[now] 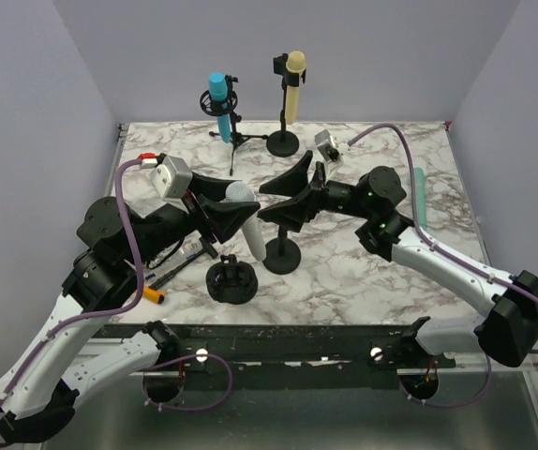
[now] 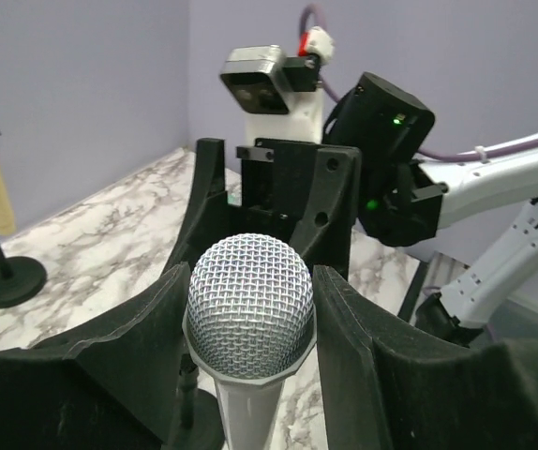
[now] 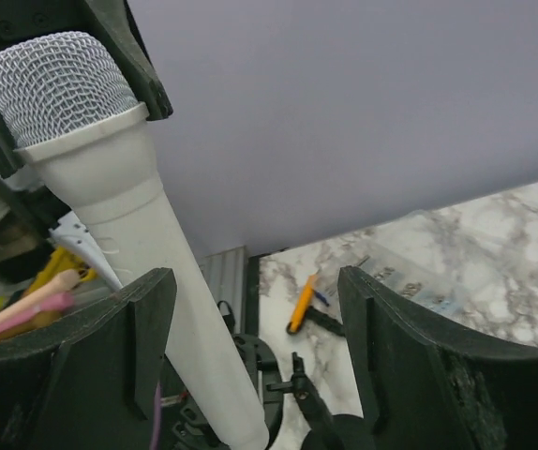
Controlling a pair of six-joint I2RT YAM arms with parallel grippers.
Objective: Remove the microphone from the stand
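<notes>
Left arm [image 1: 63, 328] and right arm [image 1: 447, 272]: white shells on black joints
Purple cables [image 1: 122, 211] run to grey wrist cameras [image 1: 168, 174] (red collars [image 2: 314, 42] at the plugs); green LEDs [image 2: 398, 119]; matte black fingers [image 2: 138, 319].

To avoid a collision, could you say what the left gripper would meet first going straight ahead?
Probably the black fingers of the right gripper, facing it just beyond the white mesh-headed microphone it grips; depth is unclear.
</notes>
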